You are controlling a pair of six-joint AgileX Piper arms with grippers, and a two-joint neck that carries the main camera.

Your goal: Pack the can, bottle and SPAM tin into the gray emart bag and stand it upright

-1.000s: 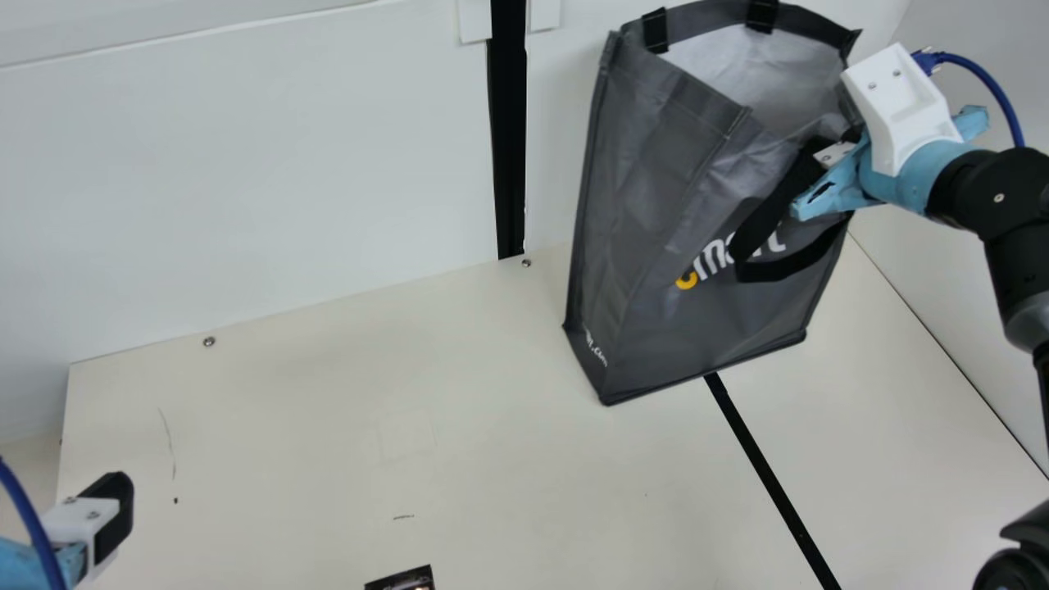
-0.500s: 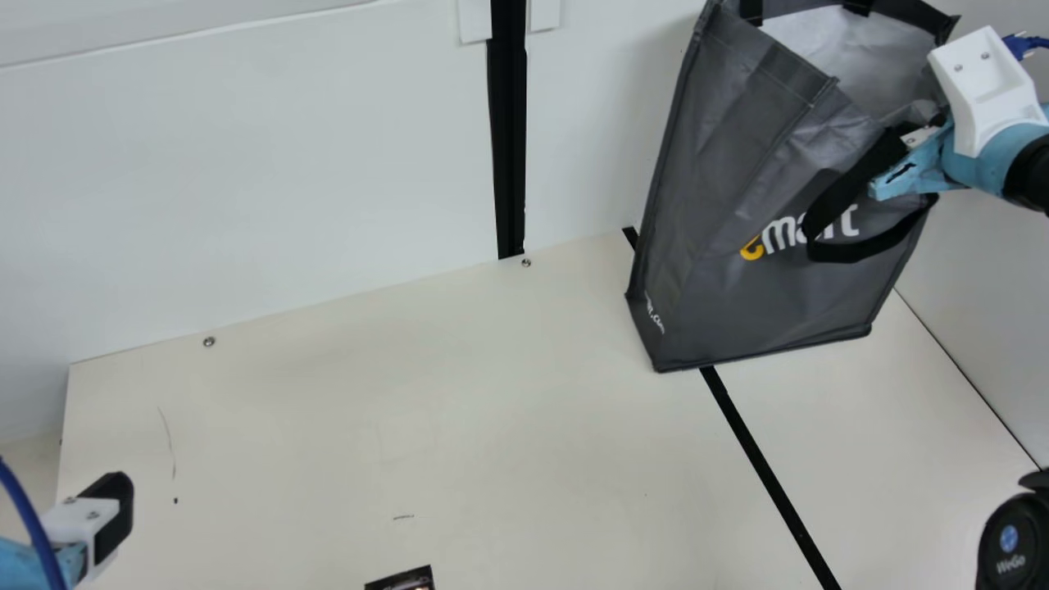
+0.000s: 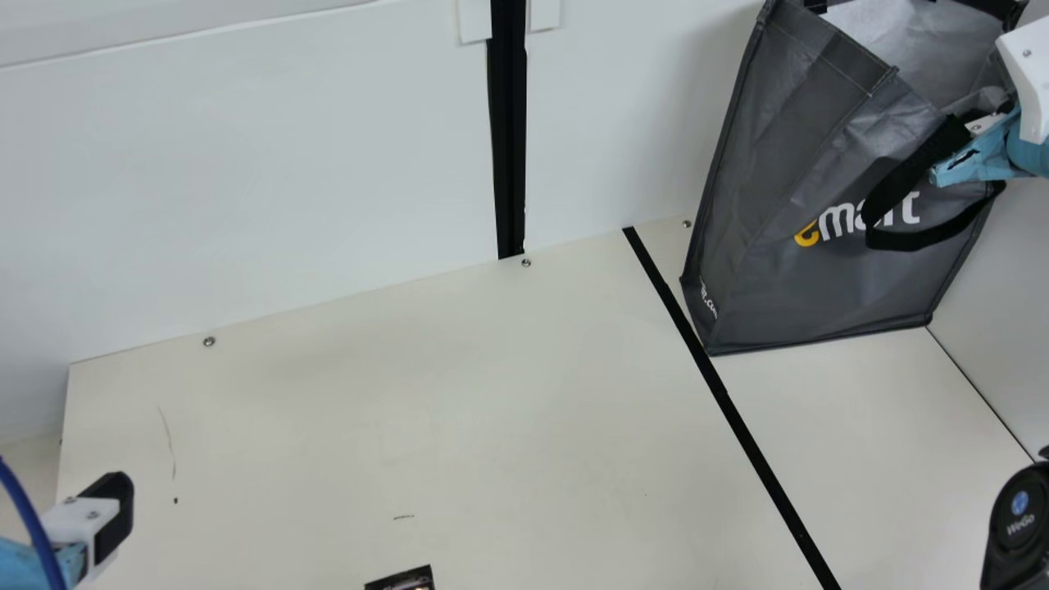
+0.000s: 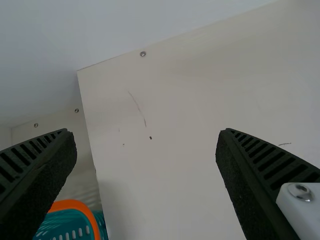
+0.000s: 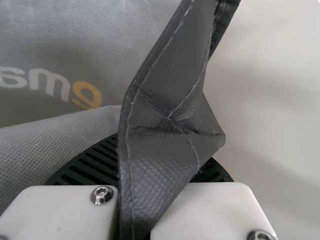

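Observation:
The gray emart bag (image 3: 828,238) is upright with its mouth open at the back right of the main view. My right gripper (image 3: 955,147) is at the bag's near right rim, beside a black handle loop. In the right wrist view, the bag's folded rim (image 5: 155,150) is pinched between the fingers of my right gripper (image 5: 135,200). At the lower left of the main view is my left gripper (image 3: 115,512), far from the bag; in the left wrist view my left gripper (image 4: 147,170) has its fingers wide apart with nothing between them.
A dark-edged item (image 3: 401,580) shows at the main view's bottom edge. White walls (image 3: 246,164) stand behind and to the right of the table (image 3: 410,410). An orange and teal basket (image 4: 70,206) is beside the table in the left wrist view.
My right gripper and the bag it holds have moved right and farther back, past the black tape line toward the right wall. My left arm has kept still.

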